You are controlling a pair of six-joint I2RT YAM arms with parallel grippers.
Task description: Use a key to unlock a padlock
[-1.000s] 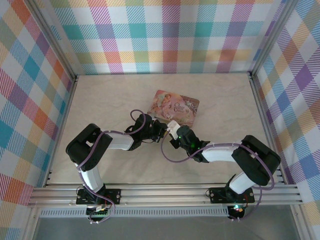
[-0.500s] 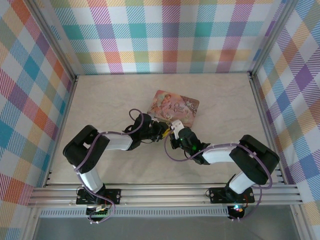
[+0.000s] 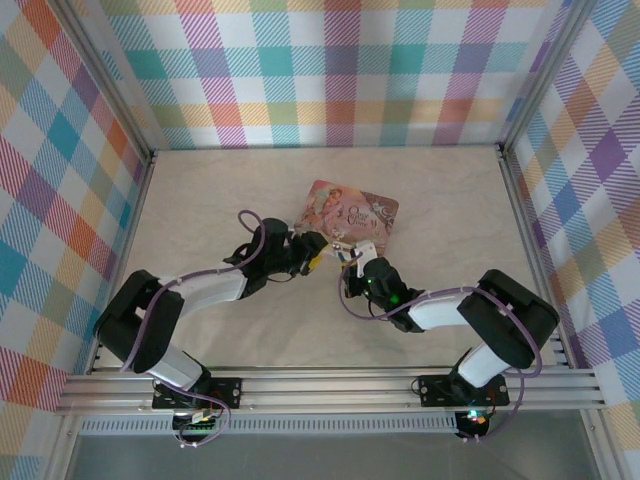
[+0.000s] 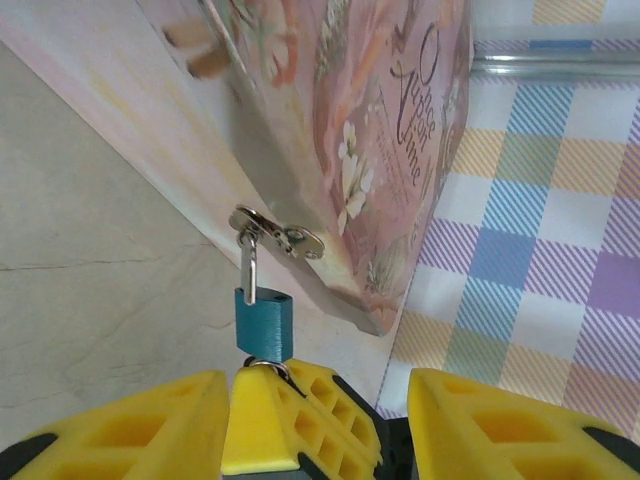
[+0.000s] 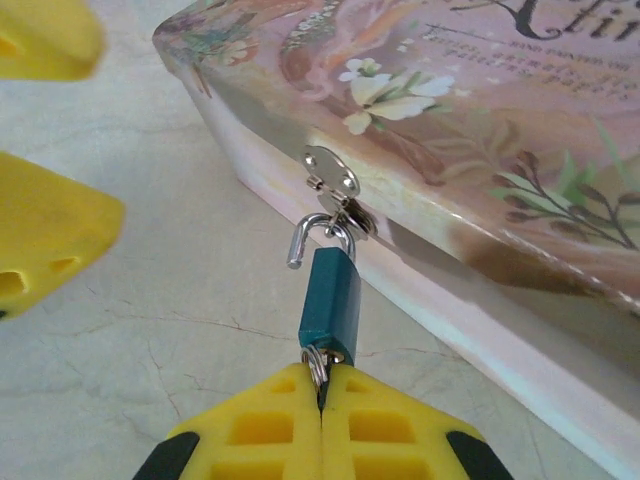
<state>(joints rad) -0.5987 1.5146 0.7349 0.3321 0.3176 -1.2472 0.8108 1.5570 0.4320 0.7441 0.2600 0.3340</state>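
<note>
The small blue padlock [image 5: 330, 295] hangs from the hasp [image 5: 332, 178] of the pink tin [image 5: 470, 130]. Its thin shackle [image 5: 305, 235] stands sprung open, one leg free. My right gripper [image 5: 322, 375] is shut on the key at the padlock's base; only the key's ring [image 5: 317, 362] shows, the rest is hidden between the fingers. My left gripper [image 4: 315, 385] is open, its yellow fingers [image 4: 140, 425] spread wide on either side of the padlock [image 4: 264, 325] without touching it. In the top view both grippers, left [image 3: 315, 256] and right [image 3: 352, 262], meet at the tin's near edge.
The tin [image 3: 350, 213] lies flat mid-table on the pale marbled tabletop [image 3: 230, 190]. Checked walls [image 3: 330, 70] close in the back and both sides. Bare tabletop extends to the left, right and behind the tin.
My left gripper has opened and let go of the padlock, drawing back a little to the left and rising. The right gripper has stayed shut on the key.
</note>
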